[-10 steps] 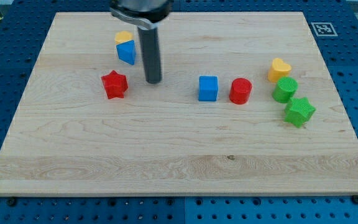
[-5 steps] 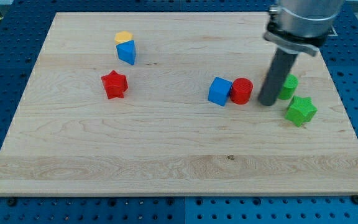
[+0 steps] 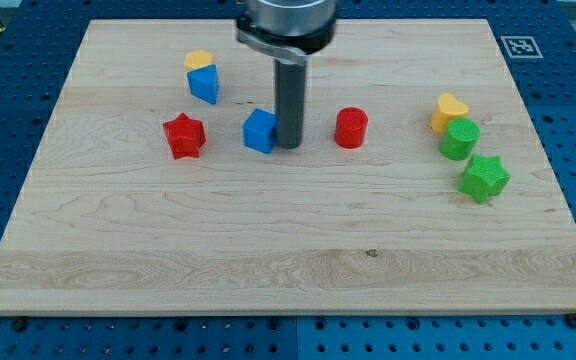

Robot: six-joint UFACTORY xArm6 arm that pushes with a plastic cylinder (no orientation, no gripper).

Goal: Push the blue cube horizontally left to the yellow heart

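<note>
At the view's left of the desk (image 3: 118, 250) sit 3 blocks: a yellow block (image 3: 199, 60) touching the top of a blue block (image 3: 204, 84), both near the view's top, and a red star (image 3: 183, 135) lower down. Just to the right of the red star, with a small gap between them, is the blue cube (image 3: 260, 130), turned a little so a corner faces the view's bottom. My tip (image 3: 288, 146) stands right against the cube's right side, touching it or all but touching. There is no pincer on this rod, so nothing can be said of it being spread or pressed together.

Further right, apart from the rod, is a red cylinder (image 3: 351, 128). Well to the view's right lies the yellow heart (image 3: 449, 111), with a green round block (image 3: 459, 139) touching it below and a green star (image 3: 485, 178) lower again.

As I judge it, the step in hand is the push itself, with the tip on the cube's right face driving it leftward. The cube is well apart from the heart, on its left, at nearly the same height in the view. The next move calls for a level line, so the cube does not spin off the tip, though the red star lies in its way.

The desk is a pale wooden board with visible grain, resting on a blue perforated plate; a small black-and-white marker sits at the board's top right corner
</note>
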